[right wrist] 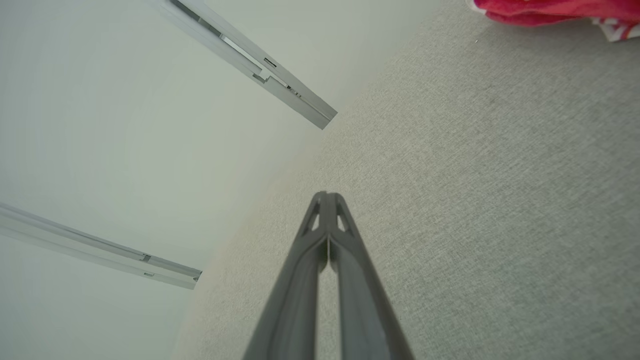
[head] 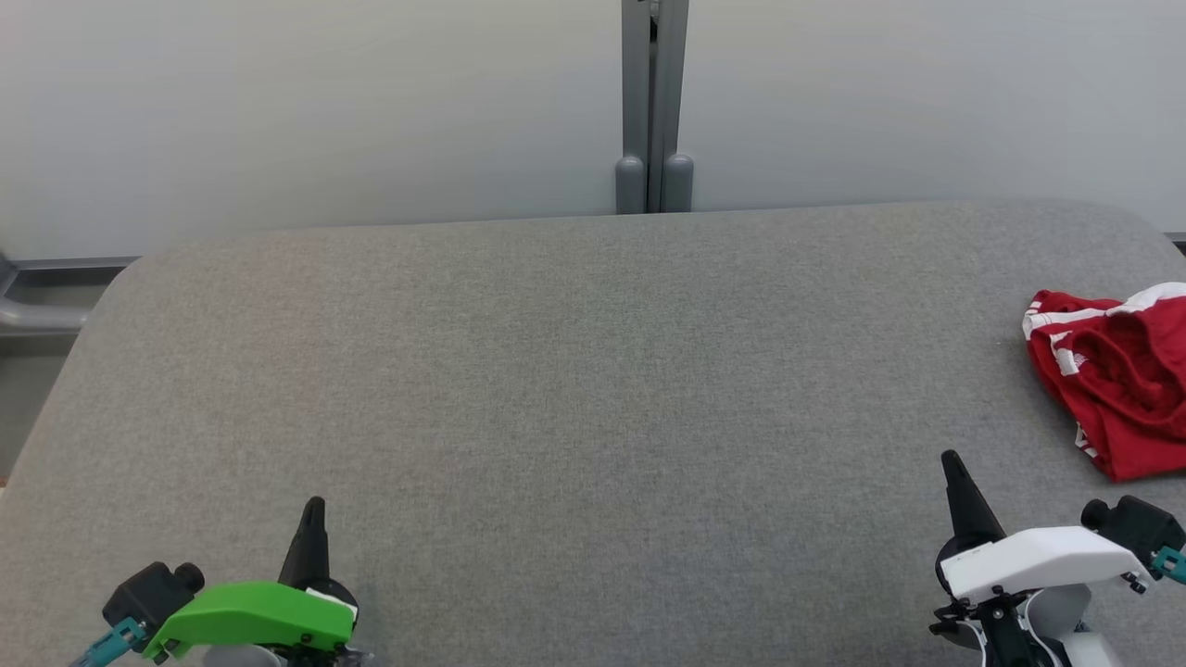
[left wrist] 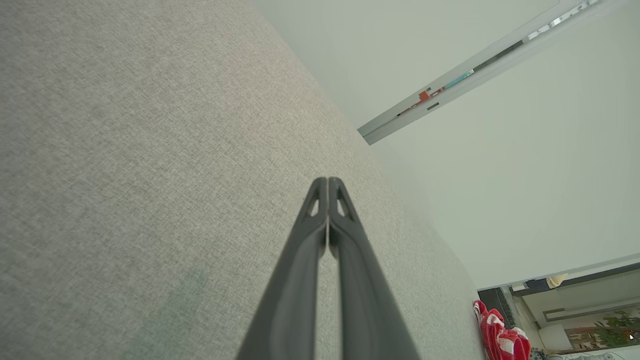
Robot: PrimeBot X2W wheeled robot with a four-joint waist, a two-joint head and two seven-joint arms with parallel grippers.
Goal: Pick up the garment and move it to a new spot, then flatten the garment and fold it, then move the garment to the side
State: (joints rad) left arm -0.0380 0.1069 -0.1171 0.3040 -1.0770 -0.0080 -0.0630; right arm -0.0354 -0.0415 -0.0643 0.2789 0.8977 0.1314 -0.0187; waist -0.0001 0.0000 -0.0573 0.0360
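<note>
The garment [head: 1116, 371] is a crumpled red piece with white stripes, lying at the far right edge of the grey padded table [head: 574, 389]. Part of it runs out of the head view. It shows small at the lower right of the left wrist view [left wrist: 500, 335] and along the top right edge of the right wrist view [right wrist: 550, 10]. My right gripper [head: 951, 459] is shut with nothing in it, over the table a short way in front and to the left of the garment. At the lower left, my left gripper [head: 314, 506] is shut and holds nothing, far from the garment.
A pale partition wall [head: 324, 111] stands behind the table, with a grey post [head: 654, 102] at its middle. The table's rounded corners sit at the back left and back right. A grey rail [head: 37, 315] runs beyond the left edge.
</note>
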